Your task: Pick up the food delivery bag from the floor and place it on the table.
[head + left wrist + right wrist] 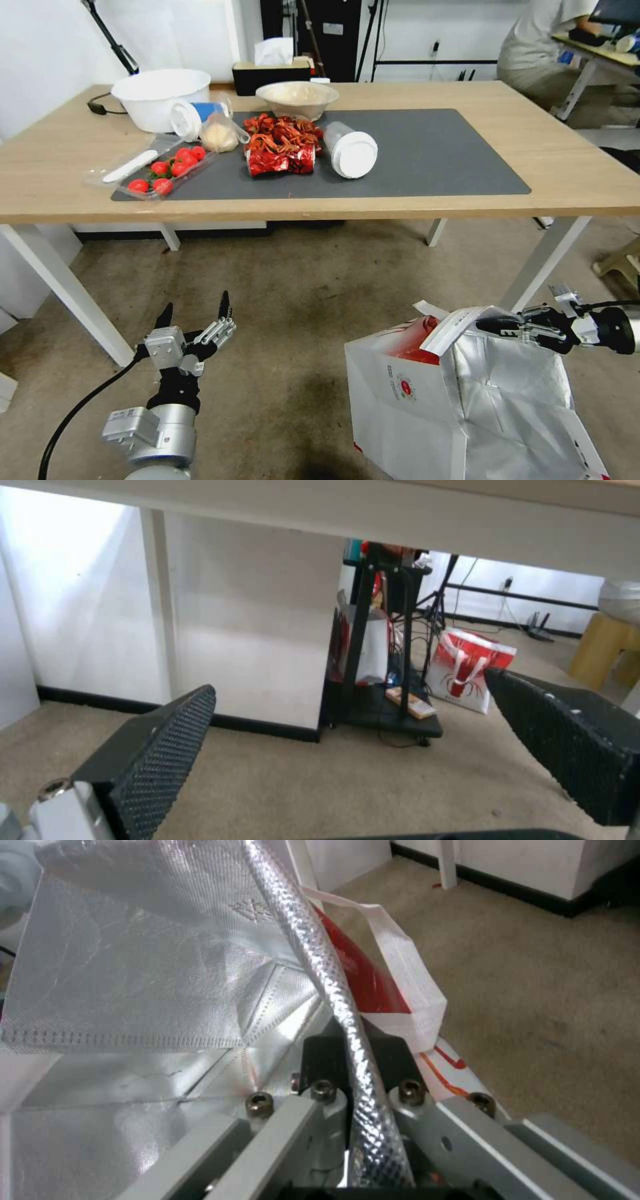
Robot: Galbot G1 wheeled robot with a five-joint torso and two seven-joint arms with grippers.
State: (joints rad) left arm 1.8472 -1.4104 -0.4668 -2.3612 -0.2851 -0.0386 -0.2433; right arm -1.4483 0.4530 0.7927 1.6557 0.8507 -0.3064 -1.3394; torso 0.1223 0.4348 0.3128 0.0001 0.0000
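The food delivery bag [460, 400] stands open at the lower right over the floor [287, 300], with a white outside, silver foil inside and a small red logo. Its base runs below the picture's edge. My right gripper [490, 325] reaches in from the right and is shut on the bag's top rim beside a white handle [453, 327]. In the right wrist view the foil rim [333, 990] runs between the closed fingers of that gripper [353, 1040]. My left gripper [195, 310] hangs open low at the left, holding nothing, and its padded fingers [160, 750] stand wide apart. The table [587, 180] lies beyond.
The dark grey mat [433, 153] carries red crayfish [280, 143], a tray of tomatoes [160, 170] and cups, with two white bowls [160, 97] at its back edge. A white table leg [540, 267] slants just behind the bag. Past the table, a black cart [380, 680] and another red bag [467, 672] stand.
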